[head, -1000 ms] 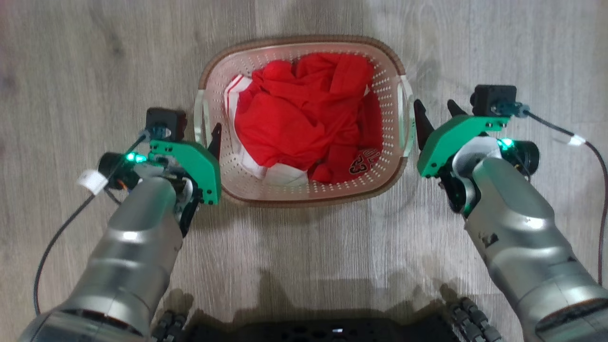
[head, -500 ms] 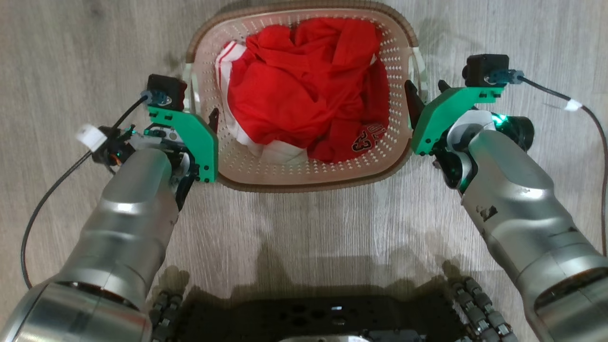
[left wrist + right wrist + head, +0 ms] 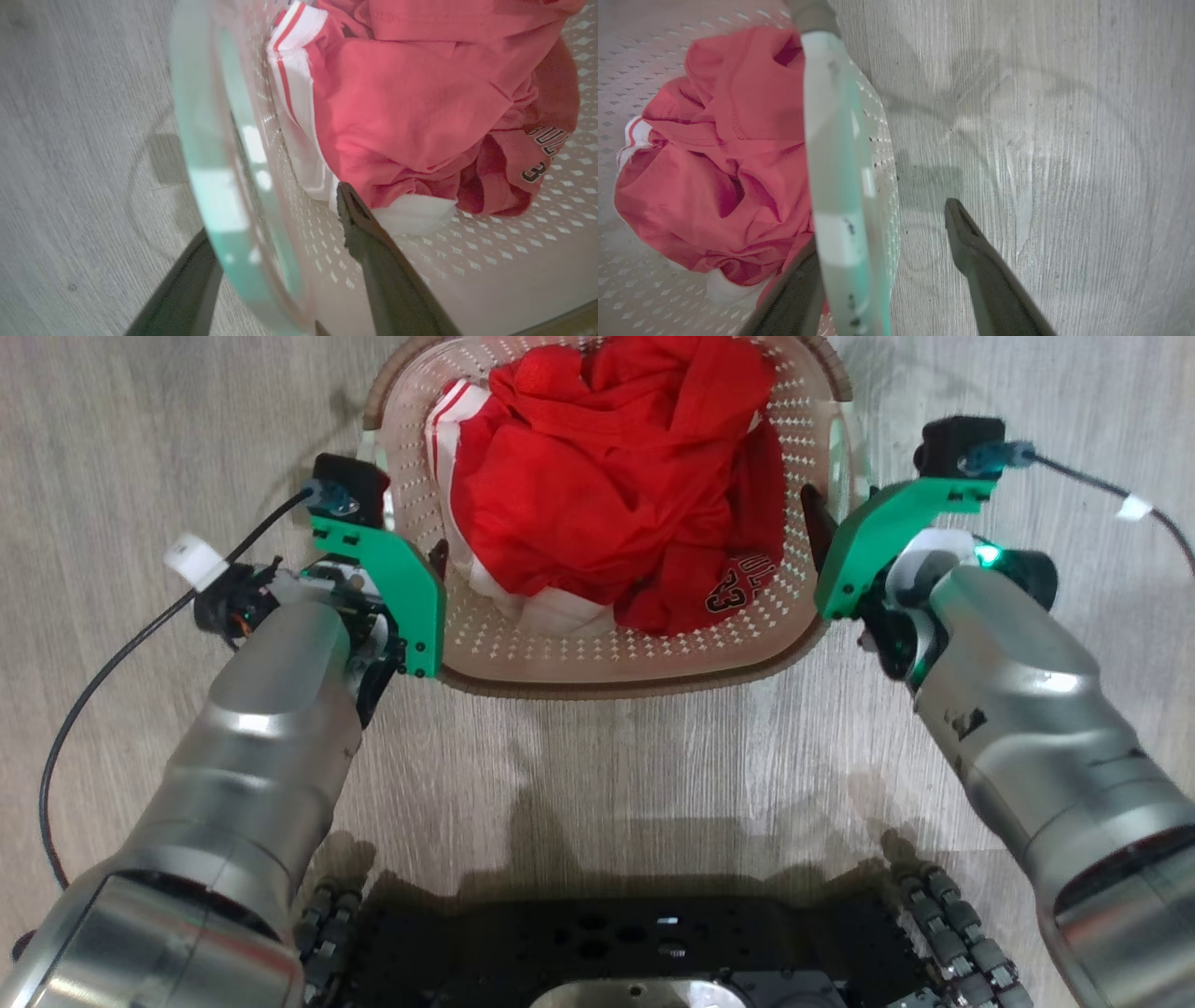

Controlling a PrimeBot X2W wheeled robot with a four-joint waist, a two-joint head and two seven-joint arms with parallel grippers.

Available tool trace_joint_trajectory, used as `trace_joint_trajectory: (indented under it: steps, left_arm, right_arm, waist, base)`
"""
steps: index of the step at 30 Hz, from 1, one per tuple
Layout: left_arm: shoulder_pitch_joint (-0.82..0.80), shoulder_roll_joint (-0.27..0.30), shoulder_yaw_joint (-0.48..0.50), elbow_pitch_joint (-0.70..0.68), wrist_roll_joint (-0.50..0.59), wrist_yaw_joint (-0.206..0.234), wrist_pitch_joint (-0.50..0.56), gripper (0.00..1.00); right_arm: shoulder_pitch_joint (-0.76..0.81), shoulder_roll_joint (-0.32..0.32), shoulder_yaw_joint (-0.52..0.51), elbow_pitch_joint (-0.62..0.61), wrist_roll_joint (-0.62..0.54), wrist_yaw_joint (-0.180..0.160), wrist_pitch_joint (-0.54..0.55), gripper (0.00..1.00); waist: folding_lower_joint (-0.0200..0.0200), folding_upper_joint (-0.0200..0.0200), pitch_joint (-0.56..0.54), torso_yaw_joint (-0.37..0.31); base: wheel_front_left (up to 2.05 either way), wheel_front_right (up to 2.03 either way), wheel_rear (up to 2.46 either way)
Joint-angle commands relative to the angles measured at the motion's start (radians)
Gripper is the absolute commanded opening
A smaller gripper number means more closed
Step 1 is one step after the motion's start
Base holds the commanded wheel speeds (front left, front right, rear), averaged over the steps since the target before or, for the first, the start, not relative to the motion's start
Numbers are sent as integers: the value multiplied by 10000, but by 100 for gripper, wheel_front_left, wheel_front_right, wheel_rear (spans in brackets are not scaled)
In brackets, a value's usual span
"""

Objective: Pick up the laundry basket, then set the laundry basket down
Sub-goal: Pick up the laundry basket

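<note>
A small cream perforated plastic laundry basket [image 3: 597,658] with a brown woven-look rim, heaped with red-and-white clothing [image 3: 597,495], stands on a grey wood-grain floor [image 3: 597,775] before the robot. The left gripper [image 3: 273,214] and right gripper [image 3: 882,224], both spread wide, each straddle a pale side handle, clamping nothing.

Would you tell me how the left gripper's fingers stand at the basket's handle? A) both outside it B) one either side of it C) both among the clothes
B: in the left wrist view the open left gripper straddles the handle of the laundry basket.
</note>
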Motion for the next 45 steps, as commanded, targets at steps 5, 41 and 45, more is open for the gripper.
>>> trace_joint_trajectory:
  steps: [5,41,45]
  left_arm:
    - [-25,259,-292,-65,-280,-62,64,100]
    - [472,258,-3509,-750,-2280,-63,1081,0]
    - [788,290,-4152,-971,-2532,-63,1352,0]
  right_arm:
    - [-30,176,505,91,277,71,52,100]
    - [89,176,2385,340,2057,71,636,0]
    - [335,176,2682,277,2113,71,971,0]
  waist:
    - [0,0,172,101]
    - [0,0,-961,137]
    - [0,0,-1673,129]
  base:
    - [0,0,0]
    - [0,0,0]
    - [0,0,0]
